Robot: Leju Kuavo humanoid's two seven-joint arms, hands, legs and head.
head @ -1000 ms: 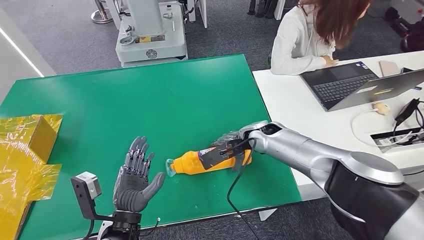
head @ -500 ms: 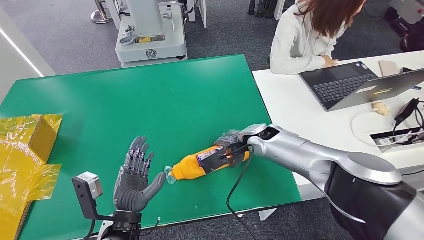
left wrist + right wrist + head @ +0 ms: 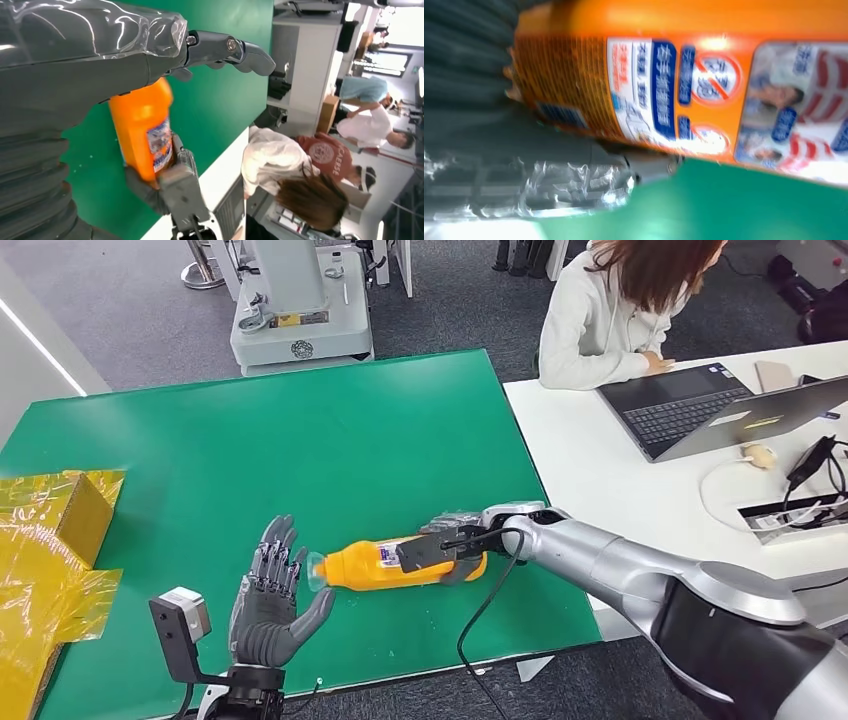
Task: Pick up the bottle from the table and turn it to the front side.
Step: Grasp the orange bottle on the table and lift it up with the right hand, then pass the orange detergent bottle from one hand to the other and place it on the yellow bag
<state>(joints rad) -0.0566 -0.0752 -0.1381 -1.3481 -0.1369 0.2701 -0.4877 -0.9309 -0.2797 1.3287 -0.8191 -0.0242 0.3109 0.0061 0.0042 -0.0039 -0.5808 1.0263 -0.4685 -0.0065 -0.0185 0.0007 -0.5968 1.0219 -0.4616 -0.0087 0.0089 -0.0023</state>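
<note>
Green worktop (image 3: 300, 450): fills the middle and left of the head view; its near edge runs along the lower part of the frame.

White worktop (image 3: 600, 470): adjoins the green one on the right; carries an open laptop (image 3: 690, 405), cables and small items at the right edge; a person in a white top (image 3: 600, 325) sits at its far side, upper right of the frame.

Grey-white machine base (image 3: 300, 315): stands on the floor beyond the green worktop, top centre.

Yellow film-wrapped box (image 3: 60, 510): at the left edge of the frame, on the green worktop, with loose yellow film below it.

Right robot hand (image 3: 455, 545): reaches in from the lower right on a silver arm; fingers wrapped round the base end of the bottle, holding it.

Left robot hand (image 3: 270, 605): lower left of centre, back of the hand up, fingers spread and pointing away toward the top of the frame; holds nothing; its fingertips lie just beside the bottle's cap end, contact cannot be told.

Orange bottle (image 3: 385, 565): lies on its side, lower centre of the head view, cap end toward the left, base end in the right robot hand; whether it touches the green worktop cannot be told; printed label (image 3: 684, 95) with blue and white panels shows in the right wrist view.
</note>
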